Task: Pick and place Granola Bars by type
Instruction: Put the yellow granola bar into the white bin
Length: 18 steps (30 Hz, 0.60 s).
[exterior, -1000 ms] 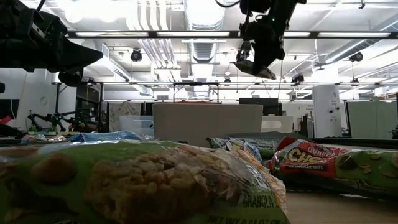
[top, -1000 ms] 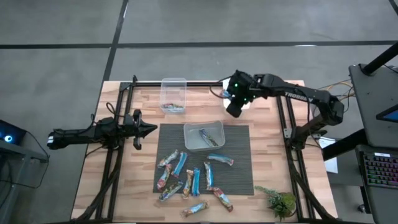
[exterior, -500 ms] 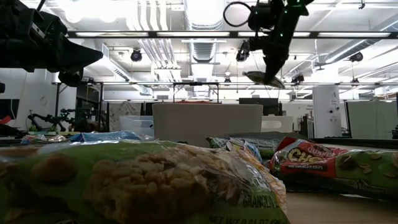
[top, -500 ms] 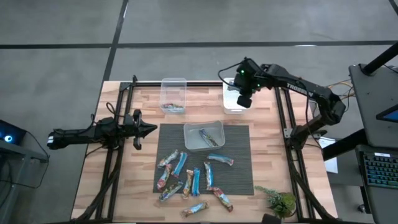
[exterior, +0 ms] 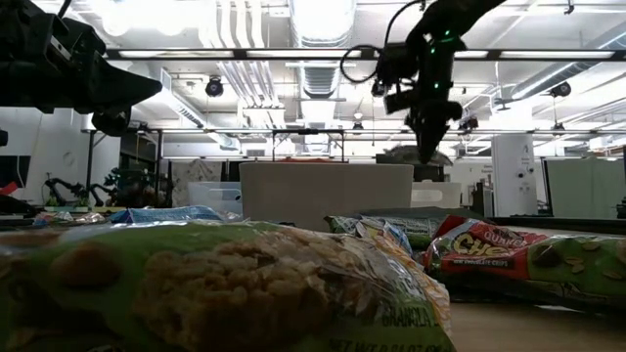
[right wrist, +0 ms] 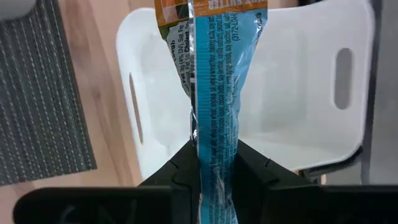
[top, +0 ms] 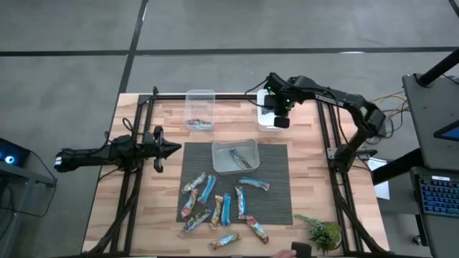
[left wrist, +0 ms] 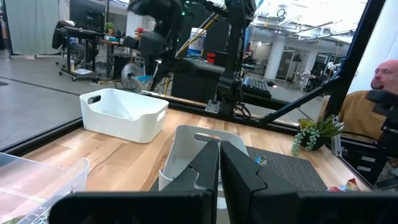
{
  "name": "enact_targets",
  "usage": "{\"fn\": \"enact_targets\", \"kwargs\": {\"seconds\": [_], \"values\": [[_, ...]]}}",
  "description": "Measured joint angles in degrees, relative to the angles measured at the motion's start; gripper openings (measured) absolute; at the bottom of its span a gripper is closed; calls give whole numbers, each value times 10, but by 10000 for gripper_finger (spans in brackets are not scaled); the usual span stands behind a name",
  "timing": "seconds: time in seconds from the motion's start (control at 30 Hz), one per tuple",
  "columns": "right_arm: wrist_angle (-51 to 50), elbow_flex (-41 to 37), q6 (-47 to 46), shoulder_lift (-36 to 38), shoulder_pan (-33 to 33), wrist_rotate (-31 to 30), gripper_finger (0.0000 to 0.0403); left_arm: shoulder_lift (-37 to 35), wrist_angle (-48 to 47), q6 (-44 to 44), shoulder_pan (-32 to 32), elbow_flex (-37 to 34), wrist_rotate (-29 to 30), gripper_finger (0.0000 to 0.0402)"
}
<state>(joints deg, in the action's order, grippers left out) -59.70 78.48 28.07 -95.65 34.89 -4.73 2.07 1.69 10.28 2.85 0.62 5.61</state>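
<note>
Right tool (right wrist: 216, 163): clamped on a slim blue-wrapped granola bar (right wrist: 217, 87), long axis roughly level over the white handled plastic bin (right wrist: 298, 81) directly beneath. Left tool (left wrist: 219, 163): jaws together, empty, well apart from that bin, far side of bench.
</note>
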Motion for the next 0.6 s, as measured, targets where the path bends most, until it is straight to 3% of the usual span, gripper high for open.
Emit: {"fn": "enact_targets", "kwargs": {"seconds": [0.6], "values": [[5, 0, 27, -60, 0, -30, 56, 0, 0, 0, 0, 0, 0, 0]]}}
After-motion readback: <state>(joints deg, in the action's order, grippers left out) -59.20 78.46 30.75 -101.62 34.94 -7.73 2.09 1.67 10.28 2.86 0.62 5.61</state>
